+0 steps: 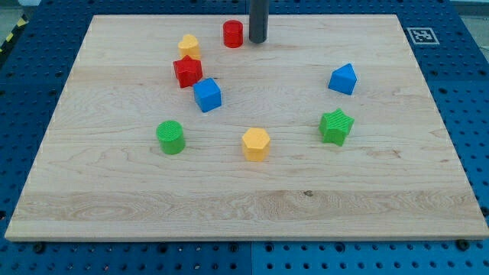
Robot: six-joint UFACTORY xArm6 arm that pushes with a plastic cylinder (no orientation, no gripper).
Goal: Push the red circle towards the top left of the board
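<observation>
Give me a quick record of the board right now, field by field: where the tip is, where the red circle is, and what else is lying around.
tip: my tip sits just to the view's right of the red circle, near the view's top edge
target: red circle, upright, near the top centre of the wooden board
left neighbours: yellow block, red star, blue cube
lower blocks: green circle, yellow hexagon
right blocks: blue block, green star
</observation>
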